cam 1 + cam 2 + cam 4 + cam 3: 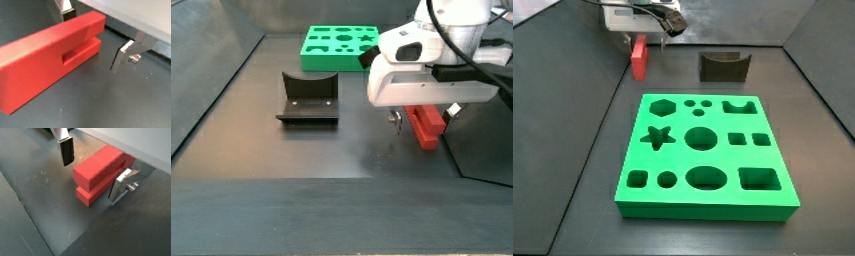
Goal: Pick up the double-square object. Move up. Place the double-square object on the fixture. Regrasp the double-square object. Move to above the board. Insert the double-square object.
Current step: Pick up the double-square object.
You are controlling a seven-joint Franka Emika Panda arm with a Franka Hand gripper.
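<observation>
two tool [93,170] fingers [66,150] straddle the double-square object [100,173], unclamped

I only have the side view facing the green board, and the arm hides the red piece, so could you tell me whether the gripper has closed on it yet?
Observer: Not yet. In a wrist view the gripper is open, with the red block lying between its fingers.
Operator: Thank you. Is the block lifted at all?
Observer: No, both wrist views show it resting on the dark floor.
Operator: And is the fixture free?
Observer: Yes, in a side view the fixture stands empty, apart from the gripper, with the board behind it.
</observation>
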